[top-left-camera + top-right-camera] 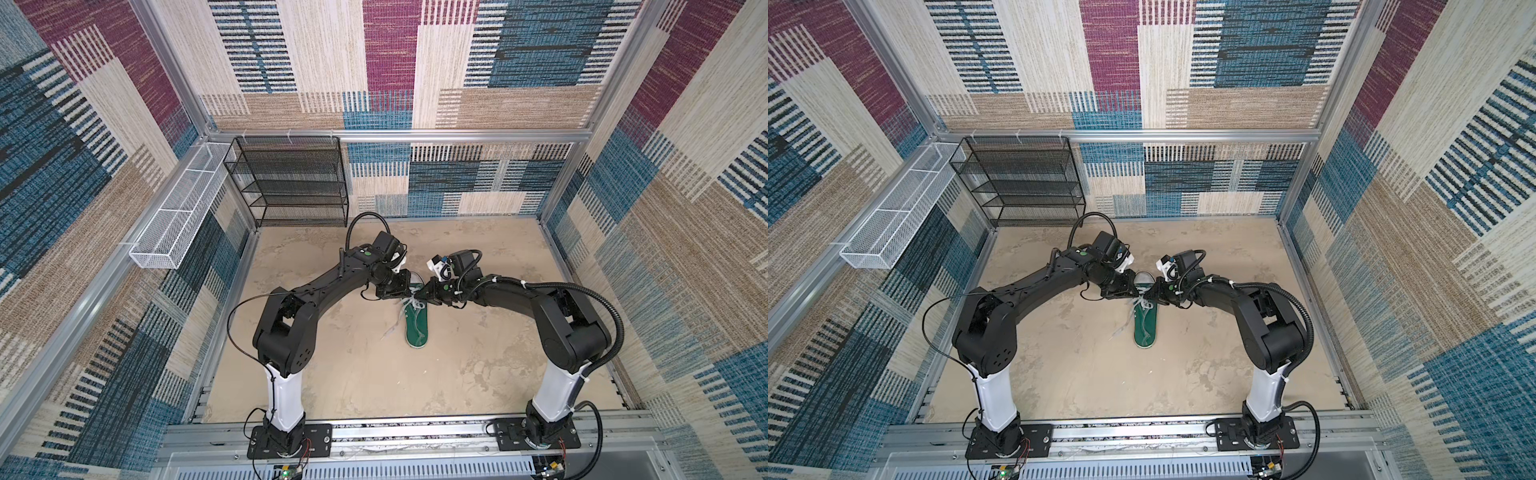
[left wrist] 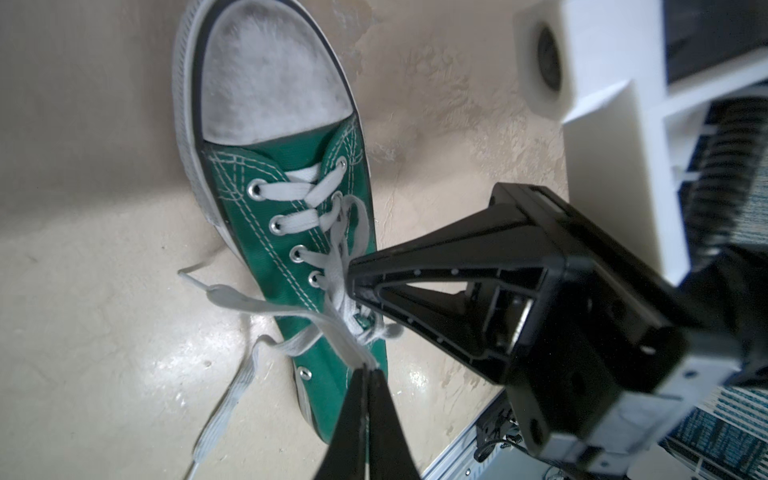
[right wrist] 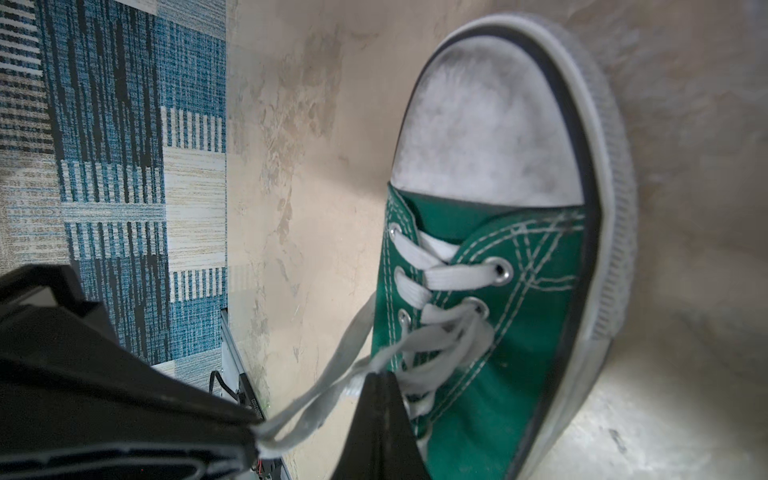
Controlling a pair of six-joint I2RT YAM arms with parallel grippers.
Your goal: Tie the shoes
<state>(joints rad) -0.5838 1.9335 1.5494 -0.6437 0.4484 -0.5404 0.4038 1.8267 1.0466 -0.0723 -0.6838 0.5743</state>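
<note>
mottled beige tabletop (image 1: 374,374) carries the green sneaker (image 1: 417,326)

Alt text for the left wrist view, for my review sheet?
The left tool and right tool, both shut, pinch the white laces of a green sneaker with a white toe cap, lying on a beige floor.

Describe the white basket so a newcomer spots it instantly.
Look to the enclosure's back-left corner, where the black mesh rack stands against the back wall. The basket is fixed along the left wall's rail beside it. It is long, narrow, white wire with compartments, unlike the black, tiered rack.
</note>
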